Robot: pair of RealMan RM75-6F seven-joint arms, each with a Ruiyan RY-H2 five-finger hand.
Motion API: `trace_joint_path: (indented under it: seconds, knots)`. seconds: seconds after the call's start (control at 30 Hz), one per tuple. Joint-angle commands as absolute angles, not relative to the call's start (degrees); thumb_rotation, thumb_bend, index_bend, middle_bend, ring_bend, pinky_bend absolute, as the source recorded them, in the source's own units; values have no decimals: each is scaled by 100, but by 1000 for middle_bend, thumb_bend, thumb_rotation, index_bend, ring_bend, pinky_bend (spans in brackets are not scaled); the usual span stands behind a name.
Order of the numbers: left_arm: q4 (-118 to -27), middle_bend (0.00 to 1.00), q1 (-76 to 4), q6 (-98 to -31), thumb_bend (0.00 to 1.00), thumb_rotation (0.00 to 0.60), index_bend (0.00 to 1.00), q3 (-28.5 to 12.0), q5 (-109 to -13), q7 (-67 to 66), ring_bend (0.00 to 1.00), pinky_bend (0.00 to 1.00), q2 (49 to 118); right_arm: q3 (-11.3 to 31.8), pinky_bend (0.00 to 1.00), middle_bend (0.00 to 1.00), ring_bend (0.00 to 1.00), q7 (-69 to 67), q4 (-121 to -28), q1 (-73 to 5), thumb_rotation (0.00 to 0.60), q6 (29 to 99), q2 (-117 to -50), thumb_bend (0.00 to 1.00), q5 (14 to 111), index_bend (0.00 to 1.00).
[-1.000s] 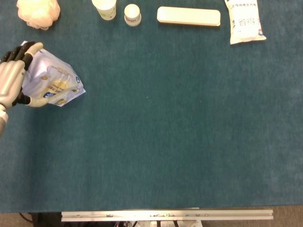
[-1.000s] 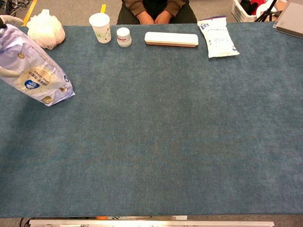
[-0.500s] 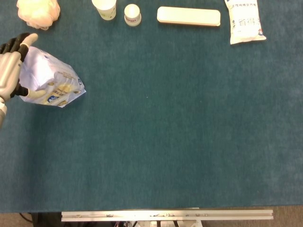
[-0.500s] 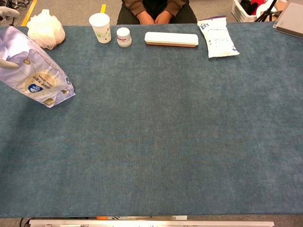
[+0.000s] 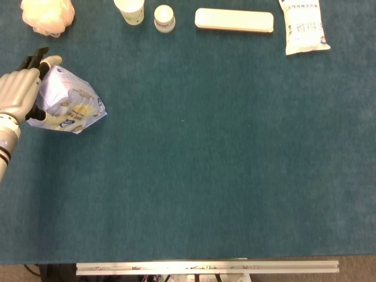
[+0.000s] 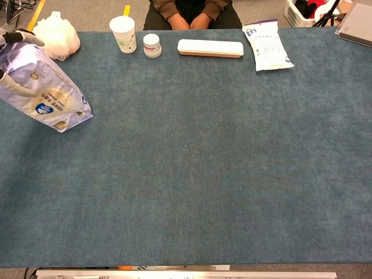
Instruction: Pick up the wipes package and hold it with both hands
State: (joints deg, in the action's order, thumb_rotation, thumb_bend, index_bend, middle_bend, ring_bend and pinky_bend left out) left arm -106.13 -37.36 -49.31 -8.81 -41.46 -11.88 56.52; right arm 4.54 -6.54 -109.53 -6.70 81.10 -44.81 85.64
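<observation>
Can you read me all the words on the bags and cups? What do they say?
White bag at the far right: big blue characters, too blurred to read.
Purple bag held by the left hand: round blue and gold labels, print too small to read.
Paper cup: faint pattern, no words readable.
Small jar: red mark, unreadable.

The wipes package (image 5: 67, 104) is a soft, pale purple-white bag with a yellow and blue picture. It sits at the left edge of the frame, tilted, its lower corner on the desk (image 5: 205, 164).
</observation>
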Motion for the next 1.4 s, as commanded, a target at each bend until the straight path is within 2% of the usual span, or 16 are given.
trace_joint_path:
  seconds: [0.03,0.1,0.2,0.33,0.5,0.73,0.9,1.1,1.4]
  knots:
    - [-10433,221,-3770,-5077,117,600,400,-873,-4028,-1180,254,546,5850,454,116,59,6,-638,-10964,-685,600,8095,-4488,82,8579,0]
    - [-10429,420,-3759,-5106,118,600,537,-878,-4007,-1138,441,692,5871,462,116,59,6,-619,-10975,-697,600,8091,-4493,82,8587,0]
    - [-10495,520,-3681,-5196,133,600,601,-955,-4091,-923,537,780,5840,481,116,59,6,-569,-10998,-736,600,8071,-4498,82,8614,0]
    - [-10686,535,-3443,-5254,137,600,609,-1185,-4430,-201,549,794,5714,490,116,59,7,-564,-11054,-827,600,8004,-4523,83,8760,0]
    - [-11068,531,-3084,-5024,136,600,603,-1480,-5111,1054,549,794,5380,495,116,59,7,-531,-11180,-1023,600,7807,-4572,82,8994,0]
    - [-11604,525,-2717,-4716,136,600,581,-1678,-6038,2404,543,795,4935,589,116,59,7,-614,-11441,-1510,600,7283,-4702,82,9234,0]
    - [-11961,526,-2551,-4489,137,600,581,-1783,-6629,3401,540,795,4697,774,116,51,7,-431,-11683,-1982,600,6801,-5037,82,9097,0]
    - [-12200,526,-2441,-4559,136,600,582,-1887,-7092,4249,539,795,4601,943,116,11,3,-105,-11893,-2516,600,6212,-5651,82,8636,0]
    - [-12365,526,-2506,-4817,136,600,582,-1944,-7089,4572,538,795,4775,1105,116,0,0,183,-11952,-2971,600,5995,-6601,82,8111,0]
